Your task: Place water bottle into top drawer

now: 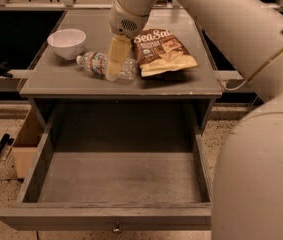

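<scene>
The top drawer (101, 219) stands pulled out, nothing inside, so the way in is ready. On the tabletop (61, 81) the claw (115, 59) is over the middle of the water bottle (95, 63), which lies on its side toward the front edge. I cannot tell whether the claw grips it. Lifting and lowering it into the drawer remain.

Matt plastic claw (113, 74) at the clear ribbed plastic water bottle (95, 63); matt wooden top drawer (106, 217); glossy chip bag (163, 51)
</scene>
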You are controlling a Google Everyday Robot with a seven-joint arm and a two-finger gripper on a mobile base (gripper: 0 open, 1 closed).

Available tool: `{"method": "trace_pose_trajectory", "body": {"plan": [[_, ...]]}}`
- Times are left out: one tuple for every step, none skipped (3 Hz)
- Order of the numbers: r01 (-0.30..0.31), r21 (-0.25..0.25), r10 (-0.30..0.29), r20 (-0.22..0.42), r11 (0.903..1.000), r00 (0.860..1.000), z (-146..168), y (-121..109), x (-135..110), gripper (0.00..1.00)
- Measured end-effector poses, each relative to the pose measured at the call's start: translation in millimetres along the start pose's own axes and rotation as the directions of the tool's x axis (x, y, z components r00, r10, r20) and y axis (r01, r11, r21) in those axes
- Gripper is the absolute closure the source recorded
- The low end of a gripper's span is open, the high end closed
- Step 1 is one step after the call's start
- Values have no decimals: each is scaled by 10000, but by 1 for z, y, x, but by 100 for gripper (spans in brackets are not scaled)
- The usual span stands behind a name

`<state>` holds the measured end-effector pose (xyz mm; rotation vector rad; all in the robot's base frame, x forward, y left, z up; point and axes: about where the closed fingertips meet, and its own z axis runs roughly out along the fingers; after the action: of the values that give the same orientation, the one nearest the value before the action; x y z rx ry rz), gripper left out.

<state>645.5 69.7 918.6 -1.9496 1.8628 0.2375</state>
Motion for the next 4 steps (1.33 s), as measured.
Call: {"method": "trace_pose_trajectory", "body": {"plan": [[-58,-197,53,-258,9998,9997,16,-16,3,0],[-203,-288,186,-606,9994,9980,26,-38,16,0],[-477,-200,457,-891,9987,9950,28,-60,33,0],[-731,-87,722,-805,9973,9941,29,-72,43,0]]}}
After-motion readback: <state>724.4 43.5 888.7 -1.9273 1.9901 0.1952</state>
